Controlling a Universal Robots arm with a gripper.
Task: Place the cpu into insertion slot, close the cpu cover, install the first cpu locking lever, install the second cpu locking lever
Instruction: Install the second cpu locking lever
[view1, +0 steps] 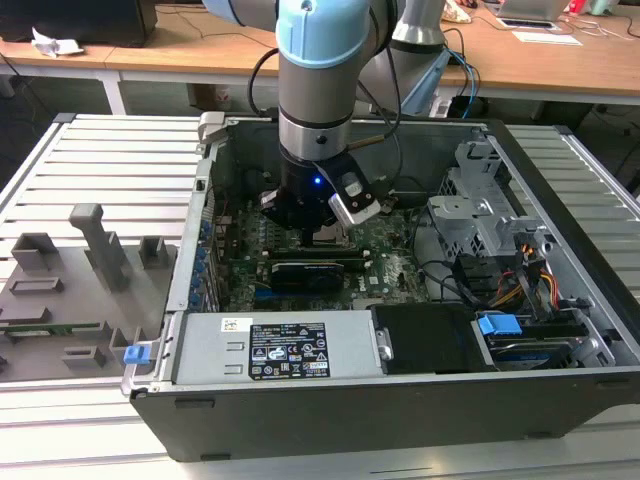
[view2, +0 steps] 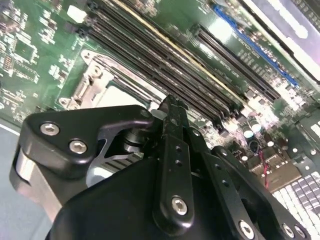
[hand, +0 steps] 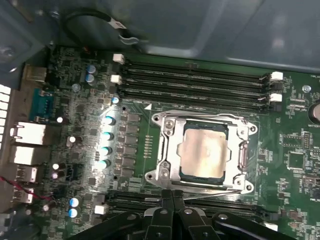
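In the first wrist view the cpu (hand: 205, 150) lies flat in the insertion slot (hand: 159, 176), its silvery top showing through the window of the cpu cover (hand: 171, 142), which lies down over it. A thin metal locking lever (hand: 215, 192) runs along the socket edge nearest my gripper (hand: 172, 196). The gripper is shut, its black fingertips pressed together right at that lever's end; I cannot tell if they touch it. In the second wrist view the shut gripper (view2: 170, 104) hovers just beside the socket (view2: 92, 75). In the exterior view the gripper (view1: 322, 232) reaches down into the open computer case (view1: 300, 400).
Rows of black memory slots (hand: 195, 80) run beside the socket. A long black card (view1: 315, 272) lies across the board in front of the gripper. Drive cage (view1: 485, 205), cables (view1: 520, 285) and power supply (view1: 270, 350) crowd the case. A grey fixture tray (view1: 70, 280) sits at the exterior view's left.
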